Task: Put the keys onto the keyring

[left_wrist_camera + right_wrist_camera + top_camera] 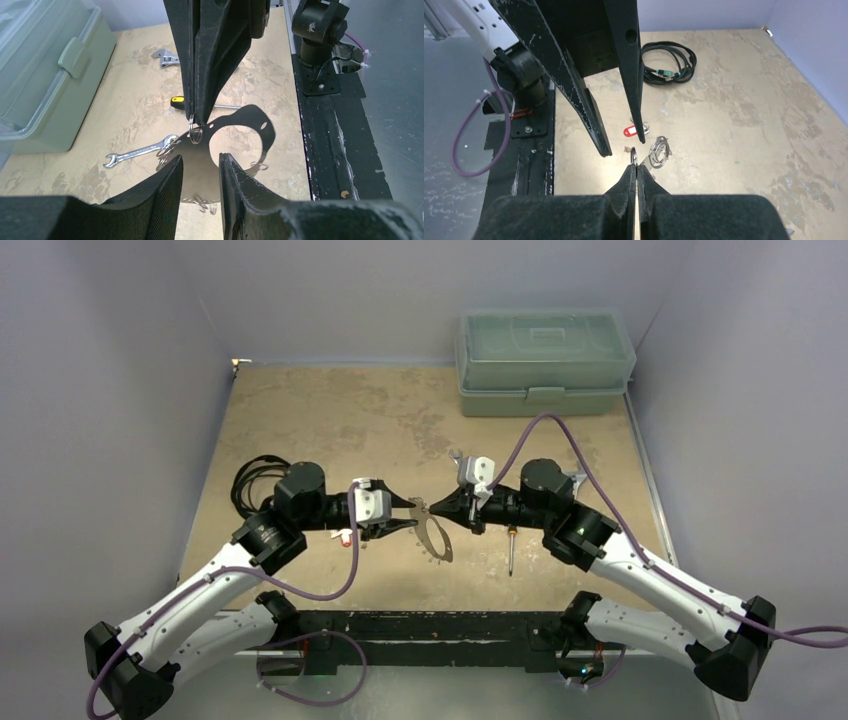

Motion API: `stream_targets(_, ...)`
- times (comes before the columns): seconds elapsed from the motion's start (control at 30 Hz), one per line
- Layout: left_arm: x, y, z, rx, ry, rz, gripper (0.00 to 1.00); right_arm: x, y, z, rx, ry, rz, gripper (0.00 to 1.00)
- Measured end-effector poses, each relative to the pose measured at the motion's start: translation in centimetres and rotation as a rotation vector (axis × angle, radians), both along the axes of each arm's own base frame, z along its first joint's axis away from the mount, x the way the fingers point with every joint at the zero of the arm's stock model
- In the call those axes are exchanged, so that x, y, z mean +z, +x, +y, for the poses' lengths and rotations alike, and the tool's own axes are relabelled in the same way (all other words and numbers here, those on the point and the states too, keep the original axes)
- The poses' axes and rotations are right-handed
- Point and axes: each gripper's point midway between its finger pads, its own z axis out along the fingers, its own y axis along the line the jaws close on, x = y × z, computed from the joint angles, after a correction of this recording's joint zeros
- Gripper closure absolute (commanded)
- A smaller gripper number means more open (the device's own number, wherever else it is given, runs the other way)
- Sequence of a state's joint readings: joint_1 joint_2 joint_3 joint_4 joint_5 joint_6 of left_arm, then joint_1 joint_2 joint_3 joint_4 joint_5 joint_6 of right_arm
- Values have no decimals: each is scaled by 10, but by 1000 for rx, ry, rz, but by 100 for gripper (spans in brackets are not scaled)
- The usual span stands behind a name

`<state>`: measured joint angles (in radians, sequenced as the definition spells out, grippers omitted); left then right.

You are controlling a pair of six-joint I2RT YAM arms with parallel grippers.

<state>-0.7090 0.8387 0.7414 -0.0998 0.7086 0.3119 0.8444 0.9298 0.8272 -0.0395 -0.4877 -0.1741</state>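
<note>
Keyring (433, 558) sits just below the meeting grippers, the right gripper (636, 170) pinched shut on a small ring (634, 154), the left gripper (201, 157) open facing it, a red-tagged key (631, 131) loose on the table (749, 100): threading seems underway, next needing fine alignment

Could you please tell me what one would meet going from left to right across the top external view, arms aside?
The coiled black cable → red-tagged key → keyring → screwdriver.
</note>
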Motion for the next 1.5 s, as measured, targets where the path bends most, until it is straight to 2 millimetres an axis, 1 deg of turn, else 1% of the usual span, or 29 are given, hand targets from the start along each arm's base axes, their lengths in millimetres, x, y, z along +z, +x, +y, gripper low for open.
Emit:
stream_targets(0.2,0,2,0,7,2,-5,72,-7,2,-2,-13,-54,-6,100)
stream_targets(0.37,-5,5,-2,7,16,10,74,-10,0,-2,-4,-68,-10,100)
stream_targets(0.57,-11,7,-5,3,28,29,80,-15,-4,3,13,-80,-3,100)
stream_targets(0.77,-11,5,-6,-8,27,39,87,-18,-5,4,20,-89,3,100)
stream_targets(0.87,-11,4,-6,-13,26,41,87,-18,-6,4,21,-90,3,100)
stream_targets(1.0,-12,4,-7,-18,29,46,82,-20,-7,5,27,-95,1,100)
stream_targets(1.1,-13,4,-7,-18,31,49,82,-21,-7,6,29,-98,2,100)
stream_targets(1.2,-13,4,-7,-19,30,49,87,-22,-8,7,34,-101,5,100)
stream_targets(1.3,-13,3,-7,-23,30,50,100,-22,-9,7,36,-102,5,100)
stream_targets(1.43,-13,2,-7,-25,30,54,100,-22,-9,8,39,-103,2,100)
stream_targets(1.47,-13,2,-7,-25,30,54,100,-22,-9,8,38,-103,2,93)
stream_targets(1.5,-13,3,-7,-25,30,54,100,-22,-9,8,38,-103,2,81)
